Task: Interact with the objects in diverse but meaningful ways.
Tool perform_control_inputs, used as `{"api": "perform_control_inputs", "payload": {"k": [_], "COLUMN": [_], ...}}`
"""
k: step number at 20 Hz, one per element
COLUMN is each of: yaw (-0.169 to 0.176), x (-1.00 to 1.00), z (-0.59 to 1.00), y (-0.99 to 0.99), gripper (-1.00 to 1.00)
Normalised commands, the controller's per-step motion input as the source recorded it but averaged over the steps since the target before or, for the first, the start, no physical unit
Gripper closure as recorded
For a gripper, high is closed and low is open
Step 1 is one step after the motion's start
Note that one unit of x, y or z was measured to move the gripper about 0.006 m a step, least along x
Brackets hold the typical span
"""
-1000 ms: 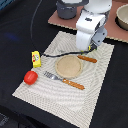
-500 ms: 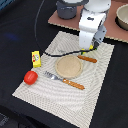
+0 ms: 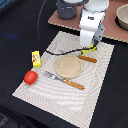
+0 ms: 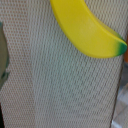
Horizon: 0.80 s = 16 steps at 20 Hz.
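**Q:** You've got the arm parked low over the banana (image 4: 87, 30). Any tips on how it'll behave before you go for it?

**A:** It looks like a moulded plastic toy, so my guess is light, stiff and pretty slick. The skin is smooth and glossy in the wrist view, with a green tip at one end. It lies flat on the woven placemat (image 3: 50, 95), near the mat's far edge, just beyond a utensil's wooden handle and the round plate (image 3: 68, 67). In the exterior view only a sliver of yellow shows under the gripper (image 3: 91, 48).

**Q:** Where would you pinch it?

**A:** Across the fat middle of the curve, with the fingers closing on the two long sides. If you grab near the tapered green end, I'd expect it to squirt out or swing, because the sides slope there. Being so light, it'll probably skate on the mat if one finger touches first, so centre yourself over it.

**Q:** Are your fingers open right now?

**A:** Honestly can't tell. Only one shows at the left edge of the wrist view, and in the exterior view the arm's body hides them.

**Q:** Anything nearby to worry about?

**A:** The utensil's wooden handle sits just beside the banana, so watch you don't nudge it. The tomato (image 3: 30, 77) and yellow block (image 3: 36, 58) are well apart, over by the mat's opposite edge.
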Motion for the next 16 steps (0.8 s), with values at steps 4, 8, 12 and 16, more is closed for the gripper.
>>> {"api": "perform_control_inputs", "payload": {"k": [4,8,12,16], "yaw": [0.123,0.129,0.076,0.044], "x": [0.1,0.13,0.22,0.22], "z": [-0.11,-0.03,0.0,-0.01], "y": [0.03,0.1,0.05,0.0], "gripper": [-1.0,-1.0,-1.0,-1.0]}}
